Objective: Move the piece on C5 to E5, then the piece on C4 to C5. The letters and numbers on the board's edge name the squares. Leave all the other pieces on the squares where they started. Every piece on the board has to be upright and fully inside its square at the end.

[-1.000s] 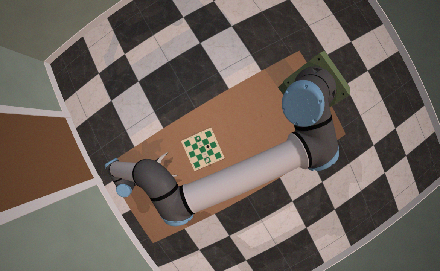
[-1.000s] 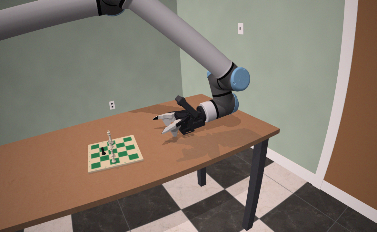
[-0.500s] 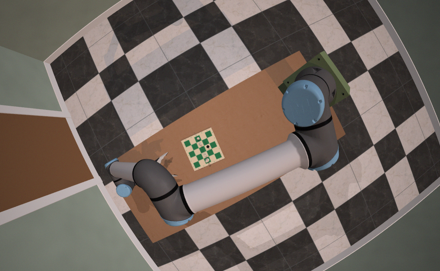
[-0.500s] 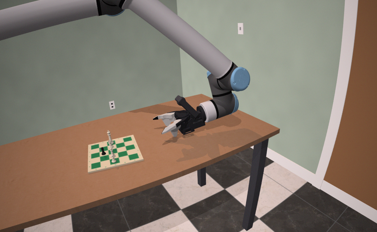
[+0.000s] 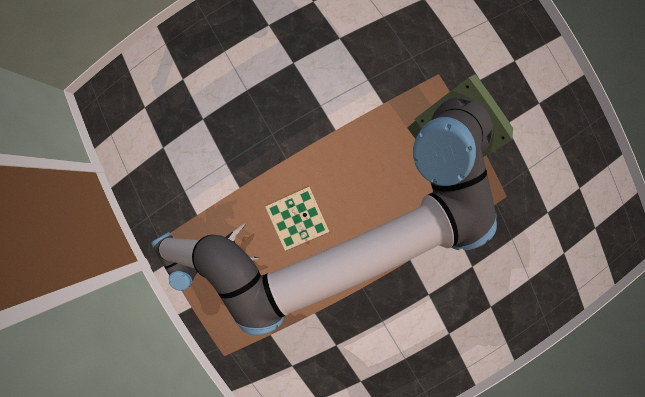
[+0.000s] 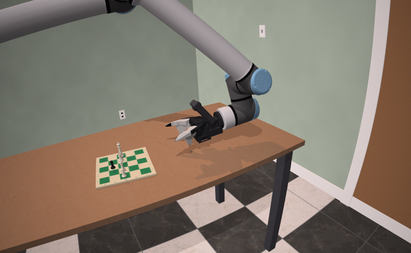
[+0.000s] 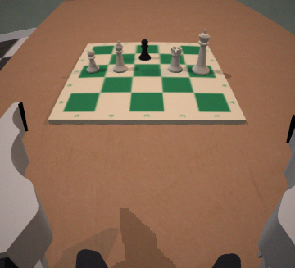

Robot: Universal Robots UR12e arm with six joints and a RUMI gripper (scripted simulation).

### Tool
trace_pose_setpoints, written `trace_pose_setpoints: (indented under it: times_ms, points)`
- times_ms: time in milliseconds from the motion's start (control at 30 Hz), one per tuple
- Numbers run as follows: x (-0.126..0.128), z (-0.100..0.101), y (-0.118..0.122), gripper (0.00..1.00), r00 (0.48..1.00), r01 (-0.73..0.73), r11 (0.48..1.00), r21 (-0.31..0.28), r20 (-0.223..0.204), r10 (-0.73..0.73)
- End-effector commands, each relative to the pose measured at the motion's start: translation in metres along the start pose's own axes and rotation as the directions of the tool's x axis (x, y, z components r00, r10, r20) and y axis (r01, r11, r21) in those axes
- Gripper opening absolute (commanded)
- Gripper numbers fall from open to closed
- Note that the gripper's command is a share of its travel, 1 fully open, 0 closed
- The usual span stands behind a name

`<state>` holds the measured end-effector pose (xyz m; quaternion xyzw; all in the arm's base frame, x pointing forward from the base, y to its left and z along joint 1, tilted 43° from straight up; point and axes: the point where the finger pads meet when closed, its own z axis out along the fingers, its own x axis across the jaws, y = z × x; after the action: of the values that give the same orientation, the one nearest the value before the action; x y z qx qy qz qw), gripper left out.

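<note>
I am holding my claw (image 6: 179,132) wide open and empty above the table (image 6: 232,147), well apart from the board (image 7: 147,114) at my 12 o'clock, so I am judging both moves undone, and its small labels are hiding which pieces (image 7: 175,60) are mine.

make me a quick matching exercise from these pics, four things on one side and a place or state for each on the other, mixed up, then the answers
Column one:
1. black pawn
2. white king
3. white pawn
4. gripper

Column two:
A. left end of the white row in the wrist view
B. jaws wide open, holding nothing, off the board over the table
C. alone, one row behind the white pieces in the wrist view
D. tallest piece, right end of the white row in the wrist view

Pairs: 1-C, 2-D, 3-A, 4-B
</note>
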<state>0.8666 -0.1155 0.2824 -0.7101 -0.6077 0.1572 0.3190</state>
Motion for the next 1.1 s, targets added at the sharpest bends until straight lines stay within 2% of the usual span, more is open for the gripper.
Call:
trace_pose_setpoints:
  times_ms: [0,300,700,800,1067]
  points:
    - [-0.004,-0.008,-0.036,1.00,1.000,-0.002,1.000,-0.005,0.000,0.002]
    - [-0.004,-0.013,-0.073,1.00,1.000,-0.002,1.000,-0.005,0.000,0.002]
    - [-0.004,-0.011,-0.071,1.00,1.000,-0.002,1.000,-0.002,-0.001,0.002]
    - [-0.001,-0.017,-0.075,1.00,1.000,-0.001,1.000,-0.015,0.002,0.001]
    - [-0.002,-0.014,-0.075,1.00,1.000,0.011,1.000,-0.026,0.012,-0.011]
